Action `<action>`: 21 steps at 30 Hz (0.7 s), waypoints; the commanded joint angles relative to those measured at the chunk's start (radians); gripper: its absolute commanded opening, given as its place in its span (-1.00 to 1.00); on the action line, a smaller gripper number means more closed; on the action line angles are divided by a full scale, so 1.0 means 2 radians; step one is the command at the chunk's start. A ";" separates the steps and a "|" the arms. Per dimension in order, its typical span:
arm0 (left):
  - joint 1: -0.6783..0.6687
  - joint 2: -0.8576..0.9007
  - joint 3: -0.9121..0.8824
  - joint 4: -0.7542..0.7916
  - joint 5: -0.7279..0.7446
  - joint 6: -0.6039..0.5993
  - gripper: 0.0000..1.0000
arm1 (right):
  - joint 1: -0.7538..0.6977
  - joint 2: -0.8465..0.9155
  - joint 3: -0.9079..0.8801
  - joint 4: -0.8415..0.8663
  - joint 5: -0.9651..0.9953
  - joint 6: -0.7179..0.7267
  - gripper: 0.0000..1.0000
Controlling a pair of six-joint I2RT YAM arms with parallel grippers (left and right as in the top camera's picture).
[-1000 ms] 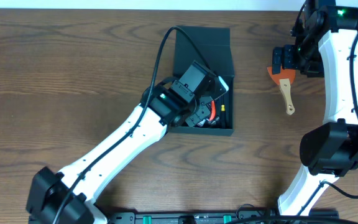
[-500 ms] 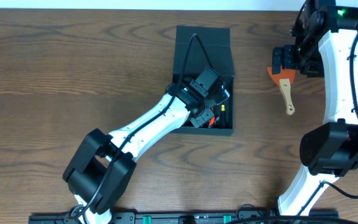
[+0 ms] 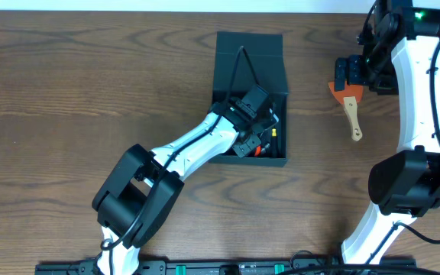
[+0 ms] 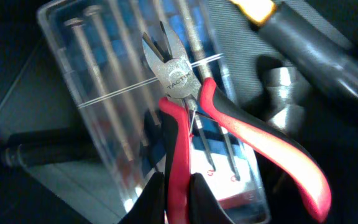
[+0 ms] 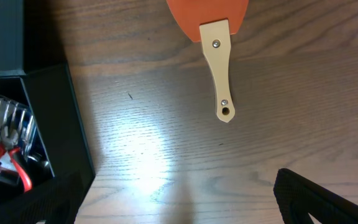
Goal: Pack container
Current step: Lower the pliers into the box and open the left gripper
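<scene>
The container sits mid-tabletop, lid flap toward 12 o'clock. Inside, the left gripper has its jaws pinching one red handle of the cutters (lying on a clear screwdriver case). At 3 o'clock, the right gripper hangs with jaws spread wide and empty, near a spatula.

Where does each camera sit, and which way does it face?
Overhead: above the table, facing straight down; both arms, dark teal-green square container, orange wooden-handled scraper.
Left wrist: inside the container, on red-handled cutters; own fingers clasp one handle.
Right wrist: facing down at the scraper; own fingers spread.
Shared: overhead and right wrist show the scraper.
</scene>
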 commanded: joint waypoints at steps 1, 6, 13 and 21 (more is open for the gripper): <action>0.013 0.008 0.007 -0.005 -0.003 0.000 -0.70 | -0.002 -0.006 0.006 0.000 0.002 0.006 0.98; 0.014 0.008 0.007 -0.006 -0.003 0.000 0.33 | -0.002 -0.006 0.006 0.000 0.002 0.006 0.99; 0.014 0.006 0.008 -0.006 -0.003 -0.002 0.67 | -0.002 -0.006 0.006 0.000 0.002 0.006 0.98; 0.019 -0.048 0.027 -0.006 -0.003 -0.002 0.68 | -0.002 -0.006 0.006 0.000 0.002 0.006 0.98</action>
